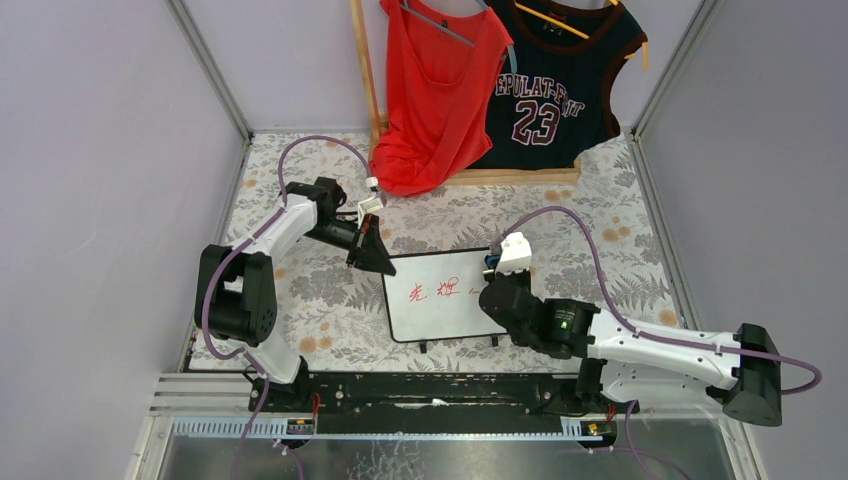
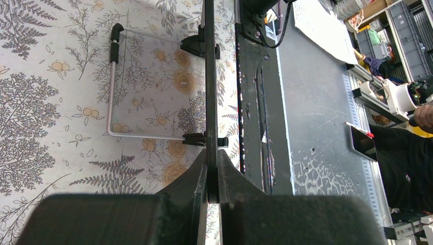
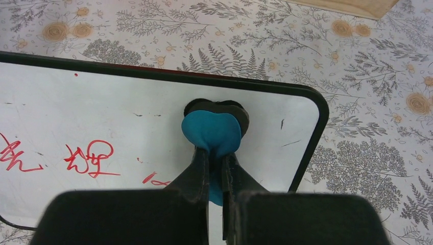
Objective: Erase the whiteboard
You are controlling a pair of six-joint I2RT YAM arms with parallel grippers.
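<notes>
The whiteboard (image 1: 440, 305) is held up off the floral tablecloth, black-framed, with red handwritten characters (image 1: 432, 292) on its left half. My left gripper (image 1: 378, 258) is shut on the board's far-left corner. In the left wrist view the board's frame (image 2: 210, 76) runs edge-on between the closed fingers (image 2: 212, 176), with its wire stand (image 2: 111, 87) behind it. My right gripper (image 1: 493, 268) is shut on a blue eraser (image 3: 212, 131) pressed on the board's far-right area (image 3: 127, 109). Red characters (image 3: 89, 158) lie to the eraser's left; the board around the eraser is white.
A red shirt (image 1: 435, 90) and a navy "23" jersey (image 1: 555, 80) hang on a wooden rack (image 1: 510, 177) at the back. Grey walls with metal posts close both sides. A black rail (image 1: 430, 390) runs along the near edge.
</notes>
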